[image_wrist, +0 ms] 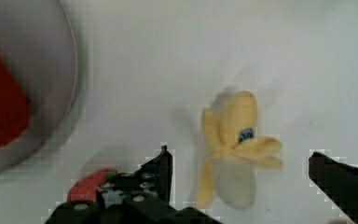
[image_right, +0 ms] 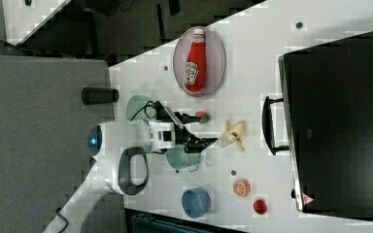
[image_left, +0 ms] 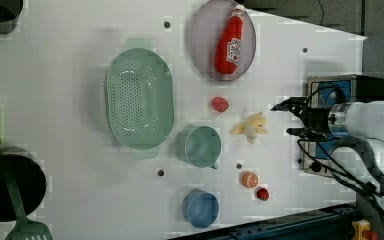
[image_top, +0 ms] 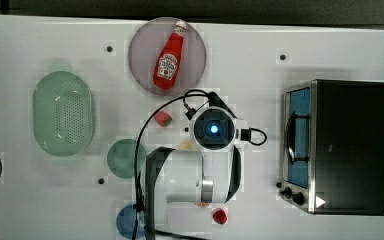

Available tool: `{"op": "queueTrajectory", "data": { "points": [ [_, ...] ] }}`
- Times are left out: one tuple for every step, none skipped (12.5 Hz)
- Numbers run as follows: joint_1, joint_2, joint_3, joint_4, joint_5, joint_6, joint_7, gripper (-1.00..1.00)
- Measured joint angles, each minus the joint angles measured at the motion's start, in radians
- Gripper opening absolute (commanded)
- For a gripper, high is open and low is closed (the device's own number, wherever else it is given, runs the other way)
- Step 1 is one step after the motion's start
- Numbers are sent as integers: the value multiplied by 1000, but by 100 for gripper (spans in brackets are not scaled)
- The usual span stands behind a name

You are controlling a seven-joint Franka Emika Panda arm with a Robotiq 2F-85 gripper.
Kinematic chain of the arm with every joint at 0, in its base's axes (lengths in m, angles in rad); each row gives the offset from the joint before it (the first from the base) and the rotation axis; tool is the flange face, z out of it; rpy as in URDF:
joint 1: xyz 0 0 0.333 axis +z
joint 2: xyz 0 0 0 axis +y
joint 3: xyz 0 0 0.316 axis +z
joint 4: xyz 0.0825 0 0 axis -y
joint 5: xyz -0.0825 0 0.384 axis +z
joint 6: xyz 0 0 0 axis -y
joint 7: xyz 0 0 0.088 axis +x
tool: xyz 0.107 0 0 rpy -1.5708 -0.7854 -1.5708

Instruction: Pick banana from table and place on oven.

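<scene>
Wrist view puts the banana [image_wrist: 235, 149] lying flat on the white table [image_wrist: 177, 56], between the two dark fingers of the gripper [image_wrist: 240, 175], which stand spread wide with clear space either side of the fruit; nothing is pinched. So the pick has not been made: the pincer seems lined up over the banana, and the closing, the lift, the carry and the release all remain. In the left view the banana [image_left: 250, 127] sits just beside a teal cup [image_left: 200, 146], with a small red strawberry-like toy [image_left: 220, 104] near it and an orange slice [image_left: 250, 179] further off. The right view shows the oven [image_right: 337, 119] well apart from the fruit, its black top bare, handle facing the banana. A ketchup bottle [image_top: 171, 55] rests on a grey plate [image_top: 142, 55]
</scene>
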Motion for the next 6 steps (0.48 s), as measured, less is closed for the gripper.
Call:
{"op": "queueTrajectory", "data": {
  "points": [
    [1, 30, 1, -4, 4, 37, 1, 100],
    [3, 65, 5, -8, 4, 52, 1, 100],
    [3, 103, 12, -18, -7, 60, 1, 100],
    [3, 145, 19, -20, -19, 93, 1, 100],
    [7, 186, 16, -20, -19, 130, 1, 100],
    [14, 222, 6, -25, -17, 148, 1, 93]
  ]
}}
